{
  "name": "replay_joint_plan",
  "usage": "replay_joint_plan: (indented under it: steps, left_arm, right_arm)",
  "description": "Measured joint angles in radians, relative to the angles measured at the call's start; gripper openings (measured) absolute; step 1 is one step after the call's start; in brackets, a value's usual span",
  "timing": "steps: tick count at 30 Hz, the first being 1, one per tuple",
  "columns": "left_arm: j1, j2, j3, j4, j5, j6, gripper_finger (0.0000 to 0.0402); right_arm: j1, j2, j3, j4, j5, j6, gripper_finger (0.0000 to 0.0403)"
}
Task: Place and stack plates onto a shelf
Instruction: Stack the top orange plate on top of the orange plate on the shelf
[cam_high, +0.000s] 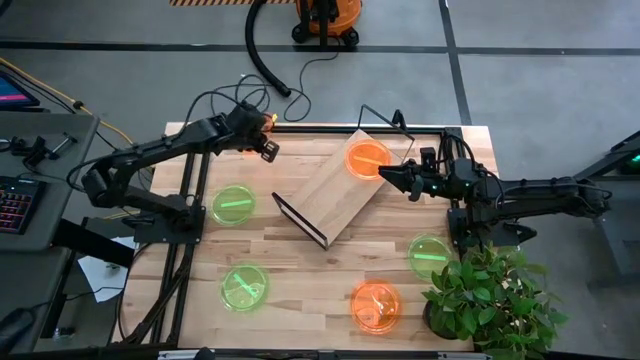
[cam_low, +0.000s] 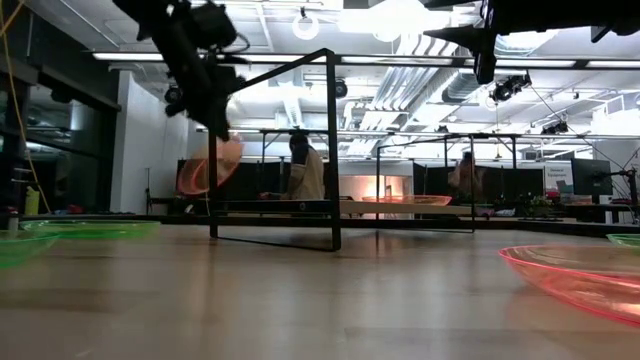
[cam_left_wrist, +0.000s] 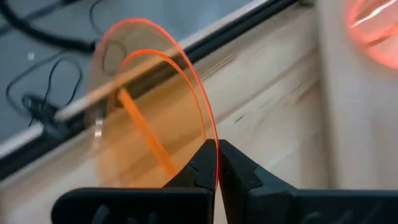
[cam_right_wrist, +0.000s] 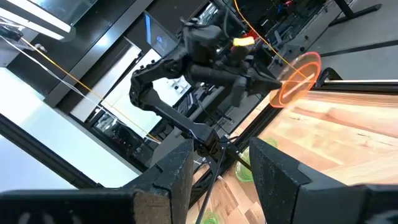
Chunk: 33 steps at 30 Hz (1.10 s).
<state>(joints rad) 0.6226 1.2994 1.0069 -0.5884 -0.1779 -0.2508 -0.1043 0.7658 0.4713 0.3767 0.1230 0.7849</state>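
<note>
My left gripper (cam_high: 262, 145) hovers over the table's far left part, shut on a neon orange plate (cam_low: 212, 163). The shelf (cam_high: 330, 195), a light-wood board on a black wire frame, stands at a slant mid-table, and one orange plate (cam_high: 368, 158) lies on its far end. My right gripper (cam_high: 387, 176) is open, in the air just right of that plate, touching nothing. Three green plates (cam_high: 233, 205) (cam_high: 243, 287) (cam_high: 428, 252) and one more orange plate (cam_high: 375, 305) lie flat on the tabletop. My left gripper (cam_left_wrist: 217, 146) pinches the orange plate's rim (cam_left_wrist: 210, 134) between its two fingers, only at their tips. The plate stands on edge, tilted, reaching out beyond the fingers. In the low view it hangs below the gripper, lifted clear of the table.
A potted plant (cam_high: 490, 300) stands at the table's near right corner, close to the right green plate. A hose and cables (cam_high: 262, 60) lie on the floor beyond the far edge. People show in the room behind the table (cam_low: 305, 170). Bare wood lies between the shelf and the near plates.
</note>
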Motion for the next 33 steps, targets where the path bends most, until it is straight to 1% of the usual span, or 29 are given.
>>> replay_joint_plan:
  steps: [4,9,14,17,20,22,24,27,29,33]
  left_arm:
    - [-0.054,-0.002,0.065,0.004,0.0,0.012,0.0]
    - [-0.151,0.024,0.149,0.011,-0.002,0.059,0.0]
    - [-0.255,0.083,0.239,0.048,-0.018,0.128,0.0]
    - [-0.317,0.135,0.282,0.111,-0.018,0.176,0.0]
    - [-0.375,0.2,0.318,0.17,-0.008,0.257,0.0]
    - [-0.409,0.245,0.329,0.21,-0.008,0.319,0.0]
    - [-0.435,0.289,0.329,0.264,-0.008,0.377,0.0]
    - [-0.461,0.362,0.33,0.345,-0.007,0.43,0.0]
    - [-0.47,0.411,0.33,0.405,-0.007,0.462,0.0]
    - [-0.474,0.496,0.33,0.547,0.02,0.512,0.0]
  right_arm:
    - [0.0,0.0,0.0,0.0,0.0,0.0,0.014]
    - [0.0,0.0,0.0,0.0,0.0,-0.009,0.014]
    - [0.0,0.0,0.0,0.008,0.001,-0.026,0.014]
    - [0.0,0.0,0.0,0.039,0.03,-0.026,0.014]
    - [0.0,0.0,0.0,0.12,0.082,-0.042,0.014]
    - [0.0,0.0,0.0,0.214,0.115,-0.061,0.014]
    - [0.0,0.0,0.0,0.32,0.134,-0.093,0.014]
    - [0.0,-0.001,0.0,0.457,0.137,-0.16,0.014]
    - [0.0,-0.001,0.0,0.501,0.137,-0.191,0.014]
    - [0.0,-0.001,0.0,0.499,0.137,-0.208,0.014]
